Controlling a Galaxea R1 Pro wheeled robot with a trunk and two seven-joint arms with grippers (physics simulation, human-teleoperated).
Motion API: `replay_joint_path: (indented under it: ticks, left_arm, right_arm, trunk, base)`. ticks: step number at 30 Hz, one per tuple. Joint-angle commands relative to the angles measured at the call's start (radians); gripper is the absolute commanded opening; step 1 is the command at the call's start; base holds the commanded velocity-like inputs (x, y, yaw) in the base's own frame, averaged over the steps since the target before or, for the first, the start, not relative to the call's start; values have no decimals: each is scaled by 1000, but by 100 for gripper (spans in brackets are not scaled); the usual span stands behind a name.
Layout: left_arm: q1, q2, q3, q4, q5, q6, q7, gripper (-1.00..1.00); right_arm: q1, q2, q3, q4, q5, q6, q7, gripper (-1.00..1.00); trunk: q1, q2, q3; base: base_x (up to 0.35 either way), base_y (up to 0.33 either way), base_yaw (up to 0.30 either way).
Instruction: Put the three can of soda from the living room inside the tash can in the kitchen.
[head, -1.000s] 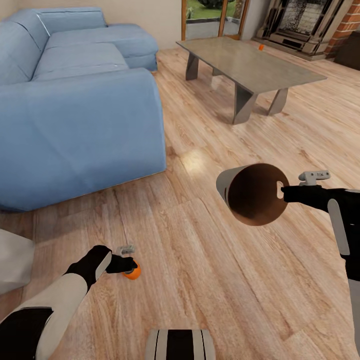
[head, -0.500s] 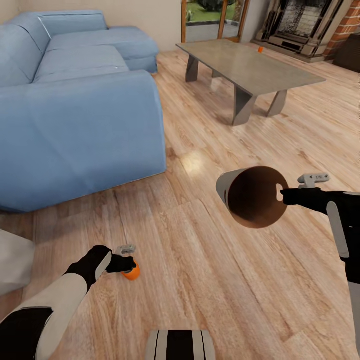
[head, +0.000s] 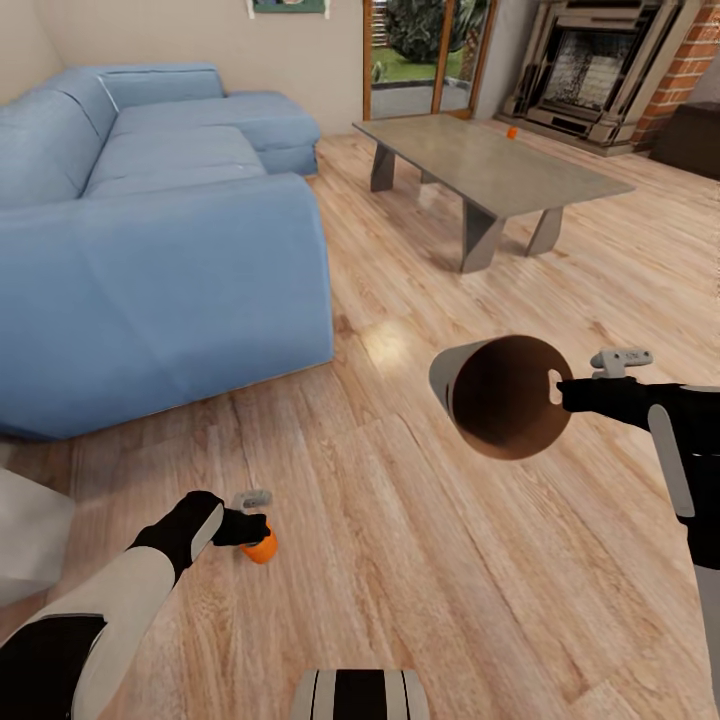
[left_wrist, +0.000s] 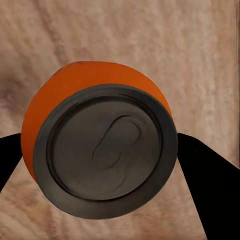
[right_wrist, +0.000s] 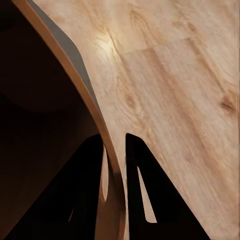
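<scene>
The robot's left gripper (head: 256, 530) is clenching a small orange soda can with a dark silver top (head: 261, 548), holding it low above the light wood plank floor (head: 400, 560); in the left wrist view that can (left_wrist: 100, 150) is sitting squarely between the two black fingers (left_wrist: 205, 185), its pull-tab end facing the camera. The right gripper (head: 562, 392) is gripping the rim of a small round tapered bin, matte grey outside and coppery brown inside (head: 500, 395), right beside its oval handle slot; the bin is hanging tipped on its side in the air with its open mouth turned toward the robot. In the right wrist view the bin's thin rim (right_wrist: 95, 120) is running between the dark fingers (right_wrist: 142, 185), which are pinching it from both faces. Farther off, a second tiny orange can (head: 511, 132) is standing on the far end of a low grey table (head: 500, 170). A large blue sofa (head: 160, 240) is lying to the left, and a red brick fireplace (head: 590, 65) is standing behind the table.
</scene>
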Motion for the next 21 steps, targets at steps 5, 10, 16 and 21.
replay_joint_path:
  ticks: [5, 10, 16, 21]
  left_arm:
    - [0, 0, -1, 0, -1, -1, -1, -100]
    - [0, 2, 0, -8, 3, 1, -20, -100]
    - [22, 8, 4, -37, 32, -7, -78, -100]
    - [34, 8, 4, -66, 40, -7, -78, -100]
  right_arm:
    - [4, 0, 1, 0, -18, 2, 2, -100]
    - [11, 0, 1, 0, -19, 2, 3, -100]
    - [39, 22, 25, 39, 16, -25, 17, -100]
    - [71, 43, 57, 96, 60, -57, 32, -100]
  trunk:
    - [-2, 1, 20]
    - [-5, 2, 39]
    - [-5, 3, 46]
    - [-5, 3, 46]
  base:
    - [0, 0, 0]
    - [0, 0, 0]
    - [0, 0, 0]
    - [0, 0, 0]
